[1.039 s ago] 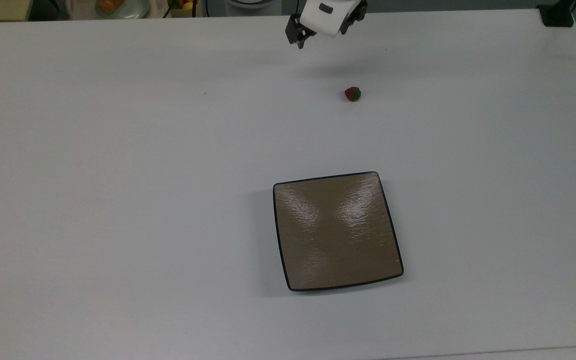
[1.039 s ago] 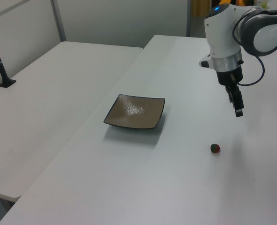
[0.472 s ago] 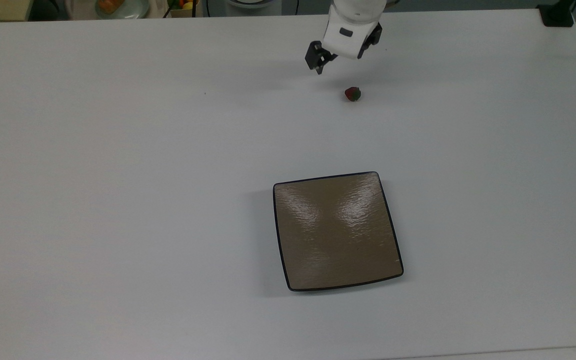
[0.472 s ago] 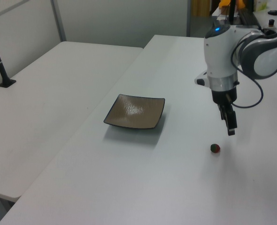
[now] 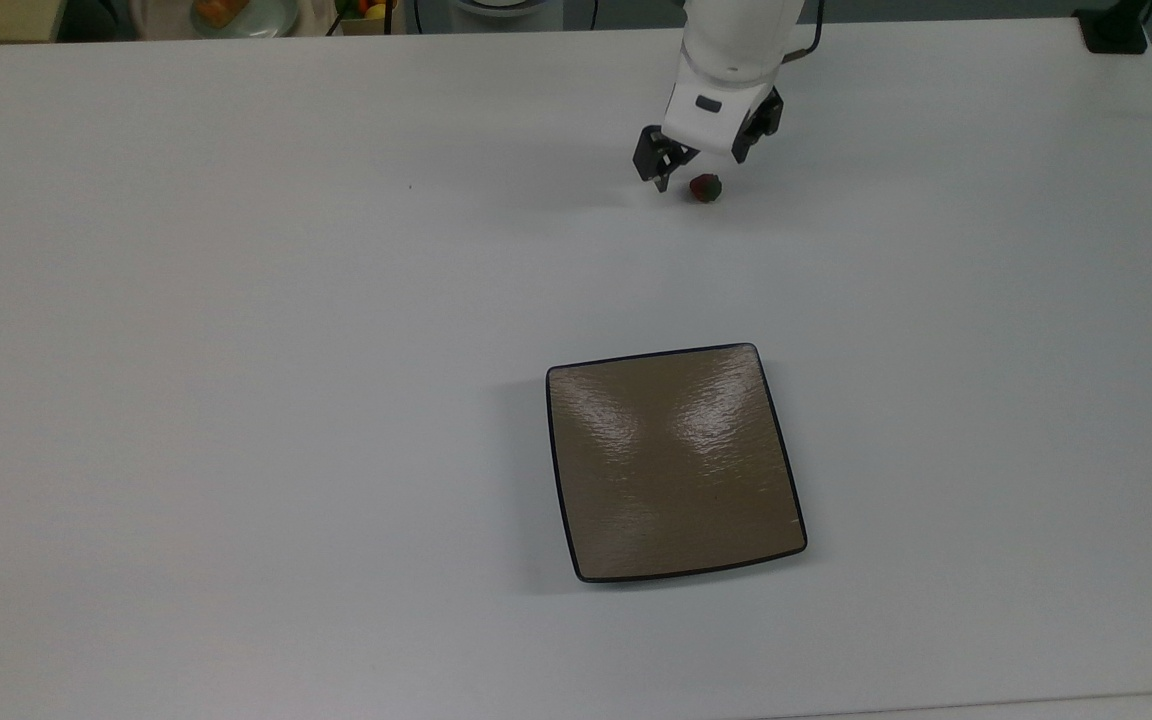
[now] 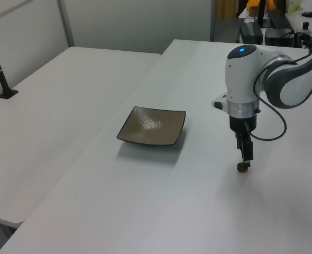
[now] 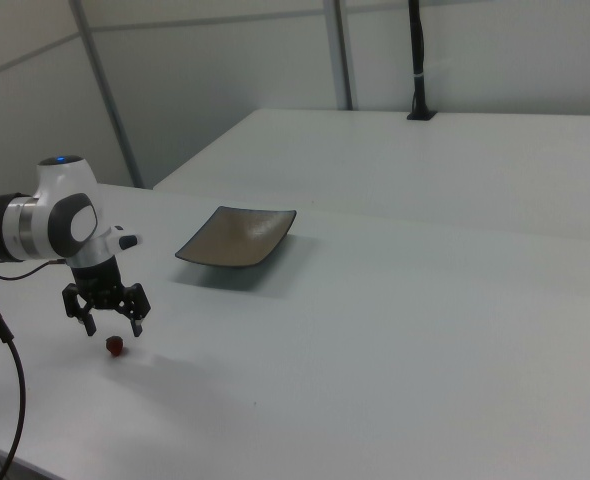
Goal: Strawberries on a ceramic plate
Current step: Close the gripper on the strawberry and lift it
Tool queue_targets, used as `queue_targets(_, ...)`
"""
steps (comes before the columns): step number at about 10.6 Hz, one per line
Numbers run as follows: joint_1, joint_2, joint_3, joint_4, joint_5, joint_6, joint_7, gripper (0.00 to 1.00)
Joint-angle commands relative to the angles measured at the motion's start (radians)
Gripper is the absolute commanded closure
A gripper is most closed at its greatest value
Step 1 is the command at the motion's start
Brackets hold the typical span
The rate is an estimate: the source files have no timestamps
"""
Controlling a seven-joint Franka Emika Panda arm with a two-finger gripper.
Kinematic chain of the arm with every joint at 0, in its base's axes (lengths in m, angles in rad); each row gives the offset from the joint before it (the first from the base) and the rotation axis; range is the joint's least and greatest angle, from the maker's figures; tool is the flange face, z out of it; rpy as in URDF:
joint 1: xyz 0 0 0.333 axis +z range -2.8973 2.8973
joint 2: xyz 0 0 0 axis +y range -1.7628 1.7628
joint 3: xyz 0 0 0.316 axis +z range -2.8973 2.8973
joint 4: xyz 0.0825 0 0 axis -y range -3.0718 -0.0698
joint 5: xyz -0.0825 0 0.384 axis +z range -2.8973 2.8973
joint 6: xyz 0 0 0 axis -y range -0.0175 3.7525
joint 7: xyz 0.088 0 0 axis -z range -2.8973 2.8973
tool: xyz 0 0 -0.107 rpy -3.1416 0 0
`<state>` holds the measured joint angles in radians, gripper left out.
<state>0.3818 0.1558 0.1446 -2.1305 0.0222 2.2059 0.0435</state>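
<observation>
While the arm (image 6: 251,79) reaches down over the white desk (image 5: 236,350), its gripper (image 5: 698,172) hangs with the jaws spread wide, one black finger (image 5: 656,165) to the top view's left of the strawberry (image 5: 705,188) and the other finger (image 5: 758,125) on the far side, toward the top view's right. Nothing is pinched between the jaws. In the right view the gripper (image 7: 106,318) stands just above the strawberry (image 7: 115,346), which lies on the desk (image 7: 395,350) below the gap between the two fingers, slightly toward the right view's right finger (image 7: 136,306). Neither finger touches the fruit. In the left view the gripper (image 6: 245,160) is seen edge-on, pointing straight down, its tips meeting the strawberry (image 6: 242,168) in line of sight.

The strawberry, red with a dark green cap, rests alone on the bare desk, well apart from the plate (image 5: 674,463). The plate, square, glossy tan-brown with a thin dark rim and rounded corners, lies flat on the desk nearer the top view's lower edge, with nothing on it. In the left view the plate (image 6: 153,127) sits to the left view's left of the arm; in the right view the plate (image 7: 237,237) lies beyond the gripper, toward the right view's right.
</observation>
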Motion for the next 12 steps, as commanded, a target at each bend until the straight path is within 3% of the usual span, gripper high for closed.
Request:
queue_targets(1,0.012,0.011,-0.005,-0.022,-0.011,0.070,0.027,0.00)
queue_targets(3,0.026,0.021,-0.005,-0.026,-0.011,0.077,0.027,0.01)
queue_targets(4,0.026,0.022,-0.003,-0.028,-0.013,0.078,0.027,0.10)
queue_targets(6,0.028,0.033,-0.005,-0.028,-0.013,0.078,0.022,0.32)
queue_targets(10,0.017,0.022,-0.005,-0.025,-0.011,0.057,0.030,0.95)
queue_targets(12,0.005,-0.018,-0.005,0.003,-0.010,-0.009,0.030,1.00)
